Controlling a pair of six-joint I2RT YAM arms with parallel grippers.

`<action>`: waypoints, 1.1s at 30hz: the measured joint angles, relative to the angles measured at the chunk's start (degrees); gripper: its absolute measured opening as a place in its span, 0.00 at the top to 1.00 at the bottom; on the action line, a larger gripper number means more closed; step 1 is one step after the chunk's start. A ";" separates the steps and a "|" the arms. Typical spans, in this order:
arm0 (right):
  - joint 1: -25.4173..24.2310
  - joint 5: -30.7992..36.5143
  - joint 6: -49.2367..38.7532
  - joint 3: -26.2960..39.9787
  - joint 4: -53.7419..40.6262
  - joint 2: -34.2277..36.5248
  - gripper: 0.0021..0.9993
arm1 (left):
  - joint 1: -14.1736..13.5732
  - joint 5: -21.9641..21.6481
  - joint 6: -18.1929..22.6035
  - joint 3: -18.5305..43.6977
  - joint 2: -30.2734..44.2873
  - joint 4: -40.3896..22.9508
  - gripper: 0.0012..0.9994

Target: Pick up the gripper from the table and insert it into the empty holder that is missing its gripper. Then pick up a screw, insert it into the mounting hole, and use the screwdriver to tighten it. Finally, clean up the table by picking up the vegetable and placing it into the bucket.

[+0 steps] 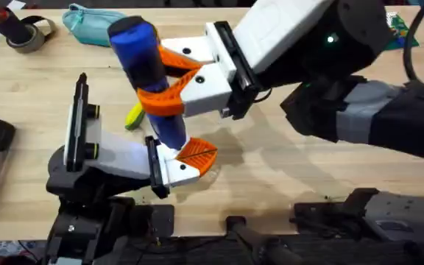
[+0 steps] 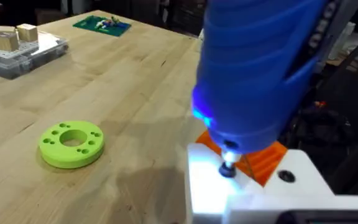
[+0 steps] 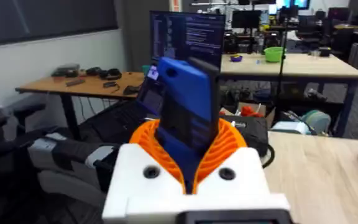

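Middle of the table crowded by both arms; open wood left at the far and near right.

The centre of the table [image 1: 43,81] is blocked by the right gripper [image 1: 169,82], shut around the upright screwdriver [image 1: 149,73], whose tip is set on the white holder [image 1: 179,171] of the left gripper [image 1: 190,158] directly beneath. The vegetable [image 1: 133,115] is hemmed in just beside the screwdriver and the left arm. The far left edge is occupied by a teal pouch [image 1: 94,22] and a tape roll [image 1: 28,33]. Bare wood is seen around the green disc [image 2: 72,144].
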 joint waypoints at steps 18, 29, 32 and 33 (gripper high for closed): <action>0.90 -0.98 0.16 -0.96 5.31 0.02 0.96 | -0.04 0.29 -0.01 -0.02 -0.02 -0.02 0.99; 0.97 -1.92 1.06 -4.27 13.74 0.00 0.96 | -0.20 0.40 0.74 -0.02 0.00 -0.04 0.98; 0.97 -1.84 1.73 -4.28 13.81 0.02 0.96 | -0.22 0.46 0.79 -0.02 0.00 -0.03 0.98; 0.97 -1.67 2.05 -4.30 13.81 0.00 0.96 | -0.22 0.55 0.82 -0.02 0.00 -0.04 0.98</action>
